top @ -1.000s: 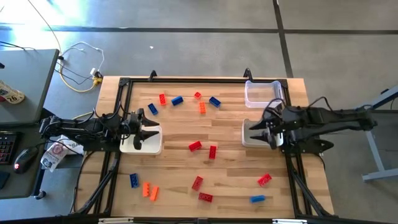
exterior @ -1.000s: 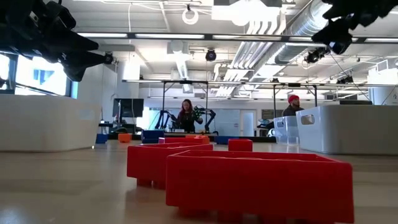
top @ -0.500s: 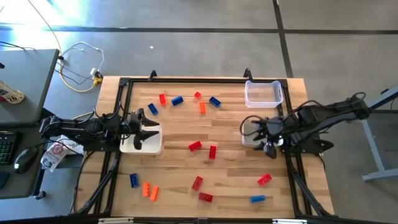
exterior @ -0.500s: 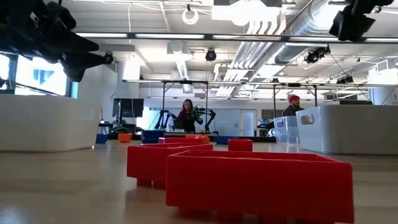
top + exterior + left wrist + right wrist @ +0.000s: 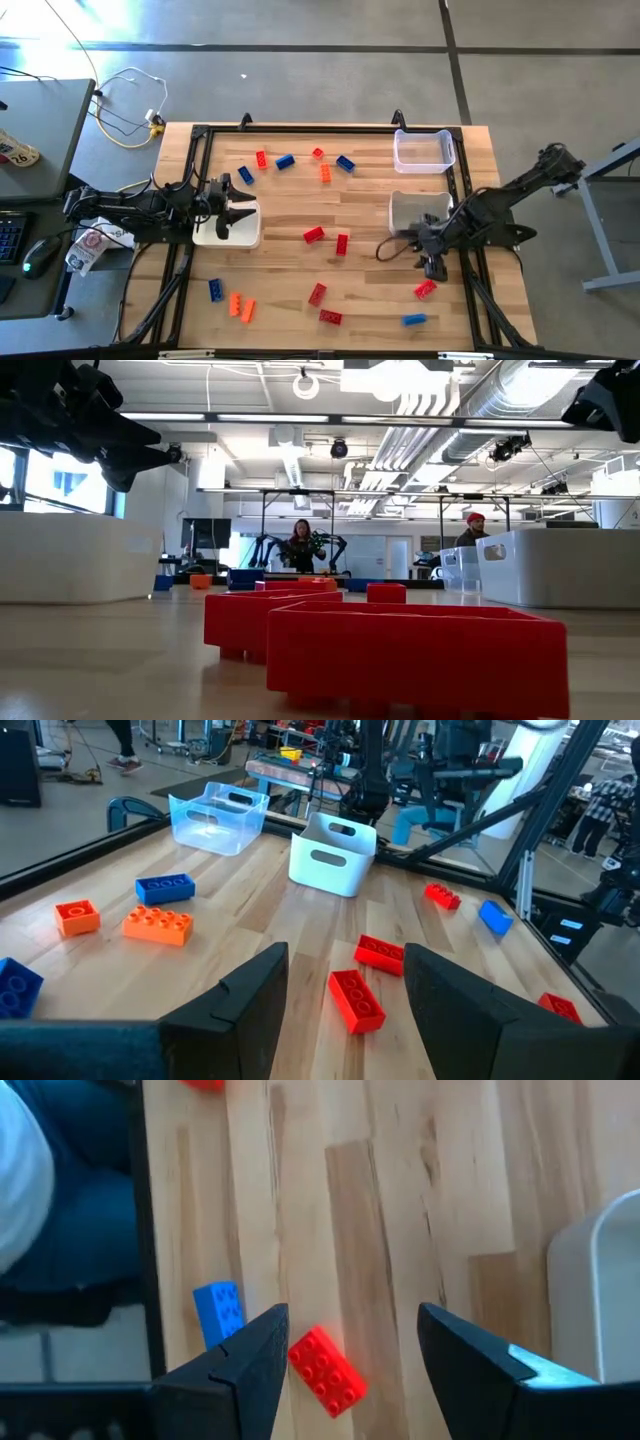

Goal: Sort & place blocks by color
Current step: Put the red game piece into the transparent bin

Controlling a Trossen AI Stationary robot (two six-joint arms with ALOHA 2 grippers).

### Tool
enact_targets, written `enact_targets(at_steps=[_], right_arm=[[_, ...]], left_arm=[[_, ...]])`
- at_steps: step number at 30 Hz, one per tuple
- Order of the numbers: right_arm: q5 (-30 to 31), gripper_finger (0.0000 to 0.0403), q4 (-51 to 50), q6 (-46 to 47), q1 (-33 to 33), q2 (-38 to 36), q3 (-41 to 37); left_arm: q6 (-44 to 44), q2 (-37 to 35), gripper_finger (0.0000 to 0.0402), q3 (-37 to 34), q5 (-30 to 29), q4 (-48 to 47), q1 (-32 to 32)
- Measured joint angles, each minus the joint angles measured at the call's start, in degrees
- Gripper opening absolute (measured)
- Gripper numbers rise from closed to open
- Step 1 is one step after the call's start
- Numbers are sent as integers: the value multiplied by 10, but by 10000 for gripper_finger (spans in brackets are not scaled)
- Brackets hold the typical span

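Note:
Small red, orange and blue blocks lie flat and scattered on the wooden table. My right gripper (image 5: 432, 268) (image 5: 352, 1315) is open and points down. It hangs over the near right part of the table, just far of a red block (image 5: 425, 289) (image 5: 325, 1370), with a blue block (image 5: 414, 319) (image 5: 218, 1312) beside it. My left gripper (image 5: 245, 210) (image 5: 345, 960) is open and waits over a white bin (image 5: 228, 230) at the left. Two red blocks (image 5: 313, 234) (image 5: 355, 1000) lie mid-table ahead of it.
A second white bin (image 5: 415, 210) (image 5: 600, 1310) sits at the right, with a clear bin (image 5: 424, 150) (image 5: 218, 817) beyond it at the far right. More blocks lie near the far edge (image 5: 285, 161) and near the near left (image 5: 236, 303). People stand in the room behind (image 5: 300, 545).
My right gripper has swung from above the right white bin toward the table's near edge and now hangs by the red block near the right side. Its arm has come lower and its fingers point down. No block has moved.

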Motion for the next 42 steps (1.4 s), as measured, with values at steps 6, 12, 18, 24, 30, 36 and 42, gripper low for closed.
enact_targets(at_steps=[6,12,18,24,30,36,42], right_arm=[[21,209,0,-4,65,41,0],[32,209,0,-27,127,92,0],[32,209,0,-26,166,142,0],[31,209,3,-27,184,200,0],[26,209,23,-31,188,243,0],[24,209,35,-31,188,268,0],[24,209,50,-31,188,287,0]], left_arm=[[-40,0,188,0,0,0,0],[-53,0,188,0,-2,0,0],[-54,0,188,0,-22,0,0],[-54,0,188,0,-25,0,0],[-54,0,188,0,-25,0,0],[-54,0,188,0,-25,0,0],[-54,0,188,0,-25,0,0]])
